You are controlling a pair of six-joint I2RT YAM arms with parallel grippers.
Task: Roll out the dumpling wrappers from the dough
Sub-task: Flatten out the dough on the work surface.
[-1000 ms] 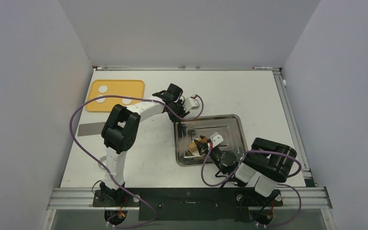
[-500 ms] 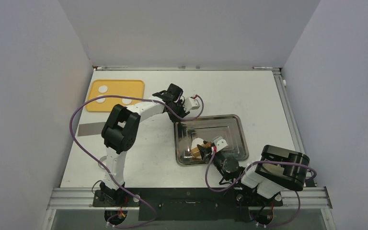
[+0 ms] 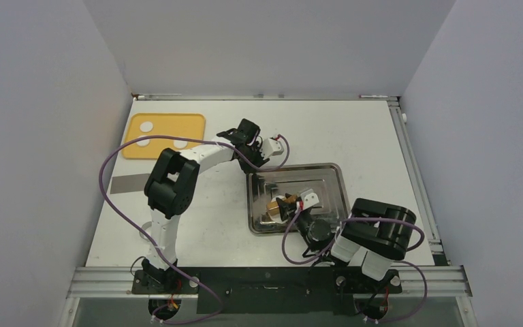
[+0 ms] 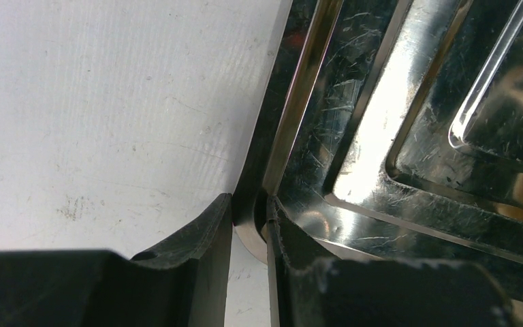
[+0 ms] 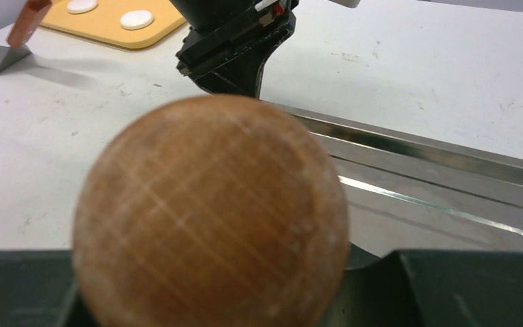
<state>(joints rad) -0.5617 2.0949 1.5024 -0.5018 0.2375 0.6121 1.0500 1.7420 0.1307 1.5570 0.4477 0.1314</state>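
Seen from above, a white table (image 3: 354,129) holds a steel tray (image 3: 323,178) just right of centre. A yellow board (image 3: 177,126) sits at the table's 10 o'clock.

The dough (image 3: 146,126) lies on that board as three small white rounds, well apart from both arms and unmoved over the last second. A grey scraper (image 3: 129,182) lies at 9 o'clock, also unmoved.

The left gripper (image 4: 248,204) is pinched on the tray's rim at its 10 o'clock corner, one finger outside and one inside. It has not shifted.

The right gripper (image 3: 284,206) is clamped around a wooden rolling pin (image 5: 211,211), low over the tray's 8 o'clock area. The pin's round end fills the right wrist view.

Half a second ago this arm had drawn back toward 5 o'clock, its elbow swung out to the right. A pale patch then showed on the tray floor beyond the pin. Now the arm has pushed forward toward 11 o'clock, close to its place of a second ago. The patch is partly covered again, but still shows beside the pin.
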